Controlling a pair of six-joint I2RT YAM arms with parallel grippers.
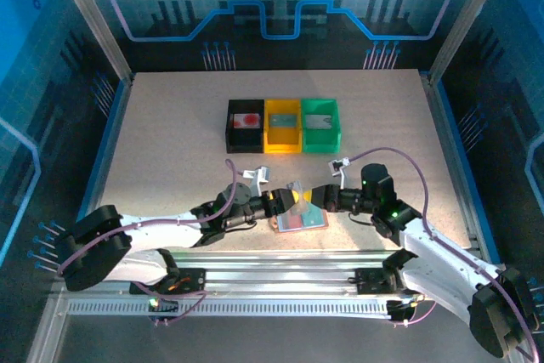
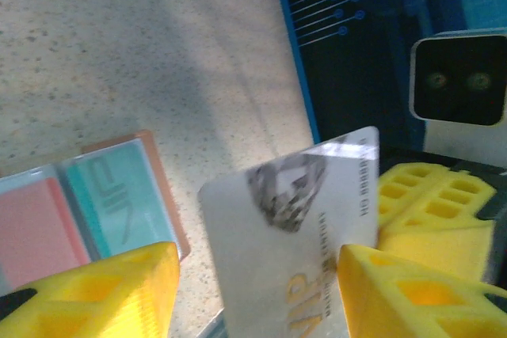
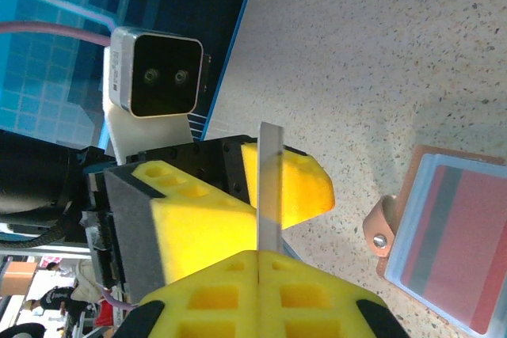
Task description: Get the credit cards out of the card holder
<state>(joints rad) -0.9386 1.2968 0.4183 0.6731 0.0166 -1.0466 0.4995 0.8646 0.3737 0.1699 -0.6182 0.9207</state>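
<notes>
The salmon-pink card holder (image 1: 299, 220) lies open on the table at the near edge, between the two arms. In its pockets sit a red credit card (image 2: 36, 227) and a teal one (image 2: 119, 195). My right gripper (image 3: 260, 263) is shut on a silver-white credit card (image 2: 293, 227) with gold VIP lettering and holds it upright above the holder. My left gripper (image 2: 257, 275) stands open around that card. Its right finger (image 2: 412, 290) is at the card's edge, while its left finger (image 2: 95, 298) is apart from it.
Three square bins stand in a row at the table's middle back: black (image 1: 229, 129), yellow (image 1: 283, 146) and green (image 1: 320, 147), each with something flat inside. The holder's strap with a metal snap (image 3: 382, 231) sticks out on the table.
</notes>
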